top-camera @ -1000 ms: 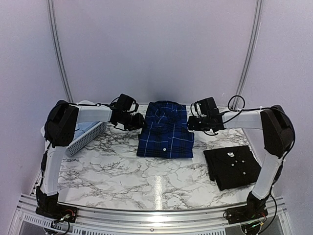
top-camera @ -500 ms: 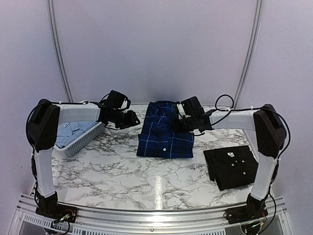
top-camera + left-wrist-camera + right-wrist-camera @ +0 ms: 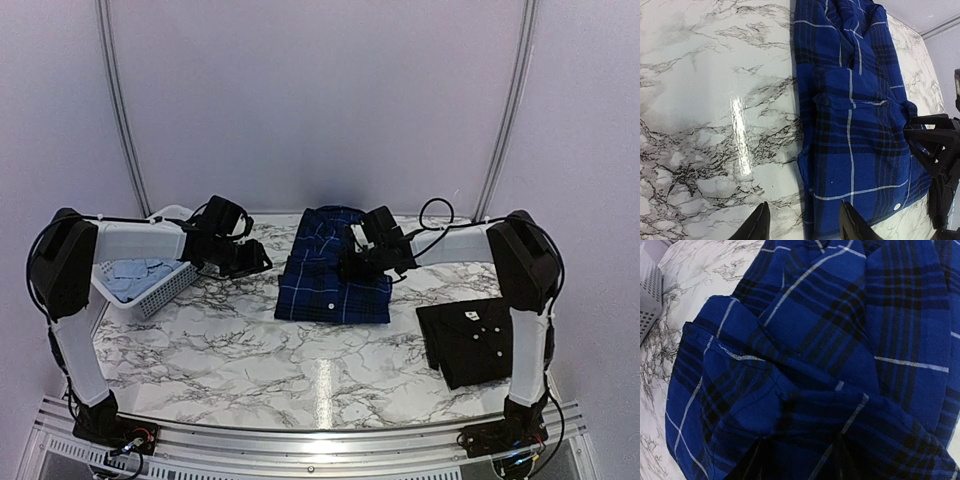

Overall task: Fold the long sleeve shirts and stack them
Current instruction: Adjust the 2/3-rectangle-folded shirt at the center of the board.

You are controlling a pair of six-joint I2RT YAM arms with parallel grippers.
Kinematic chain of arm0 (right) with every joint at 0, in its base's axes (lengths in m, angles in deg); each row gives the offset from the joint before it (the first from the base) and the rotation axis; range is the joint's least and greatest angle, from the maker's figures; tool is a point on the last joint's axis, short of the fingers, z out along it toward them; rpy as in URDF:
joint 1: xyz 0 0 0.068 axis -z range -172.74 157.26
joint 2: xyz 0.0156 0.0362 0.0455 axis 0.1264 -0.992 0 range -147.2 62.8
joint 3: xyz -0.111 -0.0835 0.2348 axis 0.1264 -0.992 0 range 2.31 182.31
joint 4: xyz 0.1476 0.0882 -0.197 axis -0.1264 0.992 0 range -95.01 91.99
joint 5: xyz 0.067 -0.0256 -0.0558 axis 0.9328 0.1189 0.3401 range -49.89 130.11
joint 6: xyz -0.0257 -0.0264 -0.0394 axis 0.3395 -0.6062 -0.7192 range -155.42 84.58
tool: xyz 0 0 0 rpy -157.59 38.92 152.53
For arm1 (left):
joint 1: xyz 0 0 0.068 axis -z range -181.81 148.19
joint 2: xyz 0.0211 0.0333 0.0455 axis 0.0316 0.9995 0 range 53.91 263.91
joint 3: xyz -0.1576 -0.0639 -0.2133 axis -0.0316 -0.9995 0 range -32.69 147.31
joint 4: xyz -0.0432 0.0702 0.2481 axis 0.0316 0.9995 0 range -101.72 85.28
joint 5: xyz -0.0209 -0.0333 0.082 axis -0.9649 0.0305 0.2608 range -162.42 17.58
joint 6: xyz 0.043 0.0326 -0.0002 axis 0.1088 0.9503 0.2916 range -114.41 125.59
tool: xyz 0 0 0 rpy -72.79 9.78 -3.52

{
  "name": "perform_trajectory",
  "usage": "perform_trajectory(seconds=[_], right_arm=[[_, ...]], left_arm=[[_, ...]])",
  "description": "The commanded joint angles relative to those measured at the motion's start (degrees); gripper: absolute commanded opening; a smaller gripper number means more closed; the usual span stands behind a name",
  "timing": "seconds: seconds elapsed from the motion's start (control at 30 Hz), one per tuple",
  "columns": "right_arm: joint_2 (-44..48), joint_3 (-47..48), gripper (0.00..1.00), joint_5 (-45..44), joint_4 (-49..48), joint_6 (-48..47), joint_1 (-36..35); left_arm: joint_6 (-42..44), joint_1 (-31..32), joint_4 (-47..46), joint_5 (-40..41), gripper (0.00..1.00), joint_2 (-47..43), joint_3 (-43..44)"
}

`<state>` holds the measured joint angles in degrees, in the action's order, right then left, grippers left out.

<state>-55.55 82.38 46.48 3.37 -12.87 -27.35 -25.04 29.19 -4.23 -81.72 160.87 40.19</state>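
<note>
Left tool (image 3: 804,203) of mine hangs low at the left edge of the plaid shirt (image 3: 330,285). Its two fingers are spread wide and hold nothing. One finger is over the bare marble desk (image 3: 250,350) and the other over the blue cloth near the hem. I cannot tell whether either finger touches anything.

My right tool (image 3: 355,266) is down on the right half of the plaid shirt. Its fingers stand apart, with rumpled cloth bunched up between them. They look dark and blurred in my wrist view, so I cannot tell whether they press the cloth.

That plaid shirt lies folded on the desk, collar at the far end and hem toward me, with a white button (image 3: 896,206) near the hem. A folded black shirt (image 3: 475,340) with white buttons lies to its right and nearer to me, well apart from it. Left of the plaid shirt, past my left tool, a white basket (image 3: 170,285) holds a pale blue shirt (image 3: 135,272).
</note>
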Motion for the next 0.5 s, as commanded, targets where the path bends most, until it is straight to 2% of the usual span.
perform_trajectory(seconds=[0.0, 0.23, 0.47], right_arm=[[-1.3, 4.0, 0.47, 1.2, -1.5, 0.4, -0.3], [-4.0, 7.6, 0.65, 1.5, -1.1, -0.3, -0.1], [-6.1, 10.8, 0.71, 3.2, -1.2, -0.3, 1.1]], left_arm=[[-0.4, -0.3, -0.6, -0.8, 0.49, -3.0, -3.1], [-0.8, -0.3, -1.5, -2.2, 0.49, -4.5, -5.3], [-1.4, -0.2, -2.0, -3.8, 0.49, -5.6, -7.8]])
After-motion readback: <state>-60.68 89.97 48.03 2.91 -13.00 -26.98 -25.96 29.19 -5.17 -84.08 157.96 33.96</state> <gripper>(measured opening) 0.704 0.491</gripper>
